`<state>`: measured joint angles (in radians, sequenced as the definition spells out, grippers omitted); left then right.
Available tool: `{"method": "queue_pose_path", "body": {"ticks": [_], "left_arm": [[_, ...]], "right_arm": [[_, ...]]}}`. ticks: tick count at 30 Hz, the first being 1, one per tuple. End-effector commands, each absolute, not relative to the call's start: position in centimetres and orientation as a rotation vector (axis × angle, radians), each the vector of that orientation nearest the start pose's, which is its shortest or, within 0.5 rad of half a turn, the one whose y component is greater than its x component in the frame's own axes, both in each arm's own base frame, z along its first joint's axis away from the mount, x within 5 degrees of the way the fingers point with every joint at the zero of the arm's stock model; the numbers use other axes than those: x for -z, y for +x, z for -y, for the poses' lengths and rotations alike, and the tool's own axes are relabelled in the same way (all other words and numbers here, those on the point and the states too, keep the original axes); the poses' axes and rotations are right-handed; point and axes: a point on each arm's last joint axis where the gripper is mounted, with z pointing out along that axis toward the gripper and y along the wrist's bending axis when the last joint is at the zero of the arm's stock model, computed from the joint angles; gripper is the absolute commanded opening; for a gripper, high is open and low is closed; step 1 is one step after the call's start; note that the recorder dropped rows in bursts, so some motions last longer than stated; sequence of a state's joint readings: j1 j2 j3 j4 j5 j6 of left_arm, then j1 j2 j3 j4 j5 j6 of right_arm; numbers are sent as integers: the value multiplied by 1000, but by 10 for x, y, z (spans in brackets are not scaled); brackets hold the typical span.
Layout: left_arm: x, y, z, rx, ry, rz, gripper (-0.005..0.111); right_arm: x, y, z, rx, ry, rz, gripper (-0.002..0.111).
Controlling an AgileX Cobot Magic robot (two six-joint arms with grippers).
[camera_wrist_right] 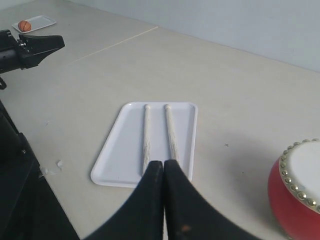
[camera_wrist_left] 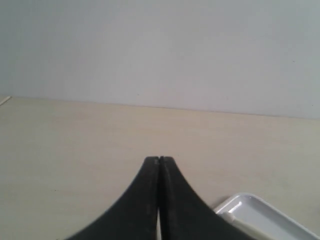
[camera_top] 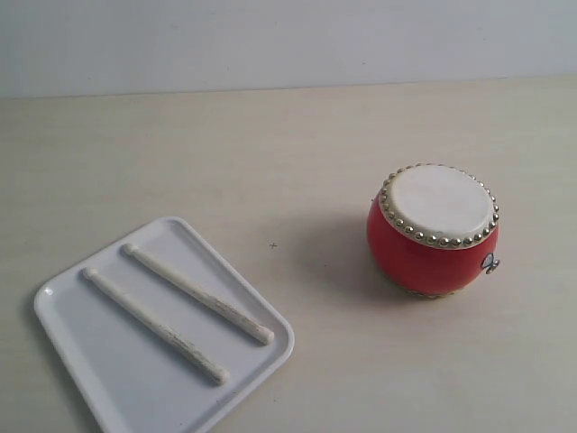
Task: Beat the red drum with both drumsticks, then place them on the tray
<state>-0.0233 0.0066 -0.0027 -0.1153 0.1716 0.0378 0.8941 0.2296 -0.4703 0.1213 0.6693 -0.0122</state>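
Left claw [camera_wrist_left: 159, 161]: black fingers pressed flat together, with nothing between them.
Beside the left claw: one rounded corner of the white tray [camera_wrist_left: 262, 216] shows just off to one side of the fingertips. Past them is bare pale table [camera_wrist_left: 75, 150].
Right claw [camera_wrist_right: 163, 164]: also closed and holding nothing (the tips meet in a thin seam).
Straight ahead of the right claw: the tray [camera_wrist_right: 122, 145] runs lengthwise away from the fingertips. It is flat and glossy white, with rounded corners and a low raised rim.
Sticks [camera_wrist_right: 146, 135]: two thin, whitish, slightly scuffed sticks lie inside the tray, side by side and nearly parallel without touching. Their small rounded tips point away from the claw, and the fingertips hide their near ends.
Drum [camera_top: 433, 248]: it stands upright on the table off to the side of the right claw, well apart from the tray. It has a glossy red barrel body, a cream skin ringed with metal studs, and a small metal ring on its side.
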Motion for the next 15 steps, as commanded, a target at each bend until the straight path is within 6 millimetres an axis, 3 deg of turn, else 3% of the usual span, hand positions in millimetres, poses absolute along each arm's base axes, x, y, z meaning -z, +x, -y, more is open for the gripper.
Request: {"method": "queue_pose_path", "body": {"ticks": [1,15], "left_arm": [[-199,56,1,44,-21,-1636,0],[-199,56,1,31,-7,-1638,0]], "right_arm": [[-296,26,-43,-729,-823,-1783,0],[-296,26,-43,-729,-823,-1783,0]]}}
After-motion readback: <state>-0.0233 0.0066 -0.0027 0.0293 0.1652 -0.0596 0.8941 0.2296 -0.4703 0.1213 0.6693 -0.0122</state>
